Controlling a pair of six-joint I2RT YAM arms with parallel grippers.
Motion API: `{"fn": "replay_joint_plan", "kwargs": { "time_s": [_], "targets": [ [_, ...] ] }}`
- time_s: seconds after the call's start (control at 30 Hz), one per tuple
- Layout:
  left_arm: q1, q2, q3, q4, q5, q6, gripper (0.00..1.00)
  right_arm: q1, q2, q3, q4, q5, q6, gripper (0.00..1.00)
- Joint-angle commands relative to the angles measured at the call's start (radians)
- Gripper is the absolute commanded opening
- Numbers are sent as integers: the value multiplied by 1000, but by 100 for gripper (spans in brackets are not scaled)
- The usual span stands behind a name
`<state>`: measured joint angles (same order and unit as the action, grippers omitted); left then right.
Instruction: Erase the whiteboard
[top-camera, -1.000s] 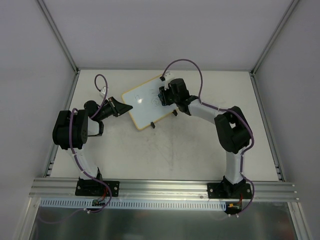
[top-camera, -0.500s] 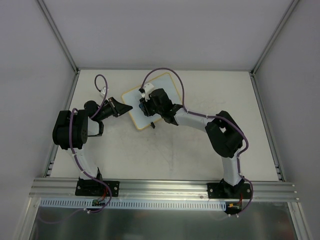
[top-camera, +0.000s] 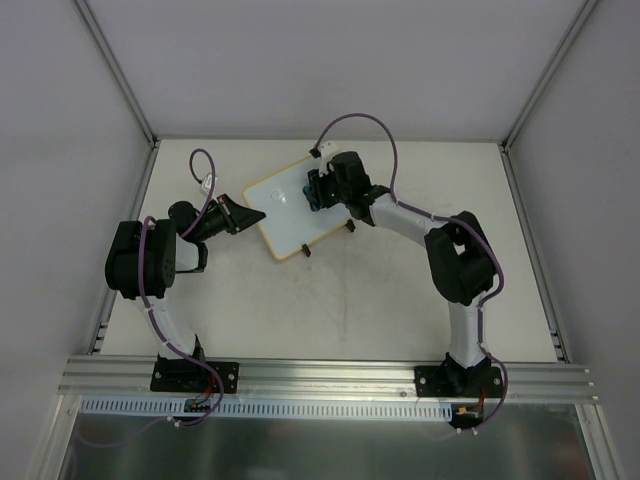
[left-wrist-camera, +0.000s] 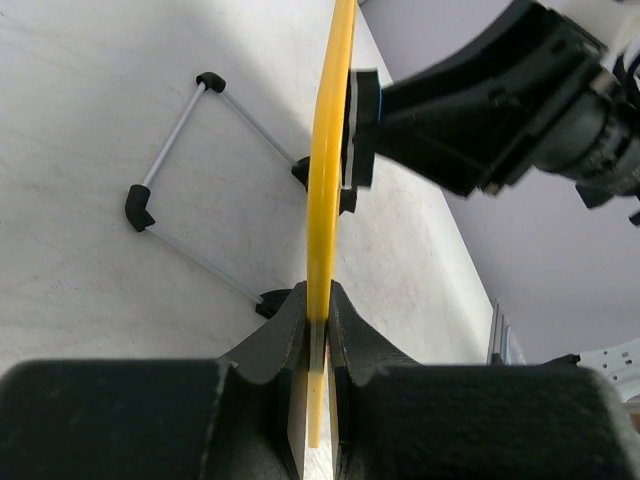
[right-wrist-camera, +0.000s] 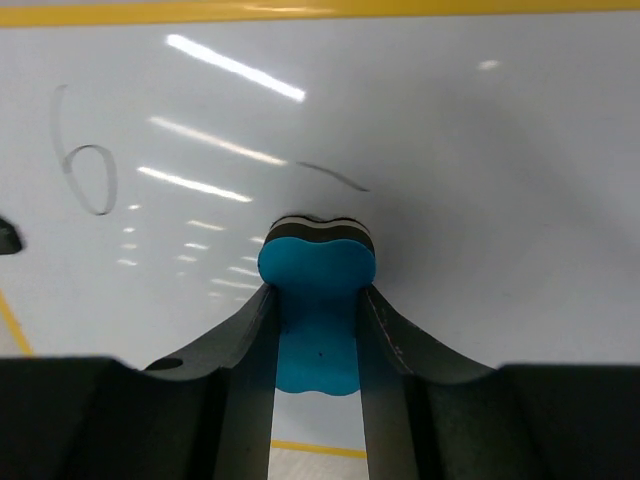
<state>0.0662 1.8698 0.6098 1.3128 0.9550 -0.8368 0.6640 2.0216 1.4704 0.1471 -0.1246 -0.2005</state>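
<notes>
1. Jaws, left arm: the left gripper (top-camera: 254, 214) (left-wrist-camera: 317, 312) is clamped hard on the yellow rim of the whiteboard (top-camera: 292, 218) (left-wrist-camera: 327, 150), partway along the short side facing the table's left edge. No gap shows between fingers and rim.
2. Jaws, right arm: the right gripper (top-camera: 314, 190) (right-wrist-camera: 318, 300) is closed to a narrow gap around a blue eraser (right-wrist-camera: 318, 285). The eraser's dark felt face appears to be pressed against the white surface (right-wrist-camera: 460, 140).
3. Location: the whiteboard sits on the table (top-camera: 400, 300) close to the far edge, slightly toward the far left corner. From above, I cannot tell how steeply it leans.
4. Work outstanding: a pen mark shaped like a "6" (right-wrist-camera: 85, 165) and a short stroke (right-wrist-camera: 335, 178) are on the surface, so in my judgement the wipe is only part done.
5. Risk, board: it is pinched at one point only. A firm sideways stroke well away from that point could swing it or pull it out of the left jaws.
6. Risk, eraser: only the lower part sits between the fingers. Heavy pressure could tip it or push it out.
7. Risk, coverage: the "6" lies off to one side of the eraser near the rim, and a short stroke could miss it.
</notes>
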Motion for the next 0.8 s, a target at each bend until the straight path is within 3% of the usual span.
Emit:
{"fn": "replay_joint_plan", "kwargs": {
  "time_s": [0.0, 0.13, 0.4, 0.77],
  "targets": [
    [-9, -46, -12, 368, 39, 15, 0, -86, 29, 33, -63, 62, -25, 0],
    [-8, -44, -10, 368, 39, 13, 0, -150, 38, 68, -101, 68, -39, 0],
    [-9, -41, -10, 368, 39, 13, 0, -167, 86, 175, -155, 53, -73, 0],
    [-9, -40, -10, 368, 41, 15, 0, -60, 124, 306, -225, 45, -66, 0]
  ]
}}
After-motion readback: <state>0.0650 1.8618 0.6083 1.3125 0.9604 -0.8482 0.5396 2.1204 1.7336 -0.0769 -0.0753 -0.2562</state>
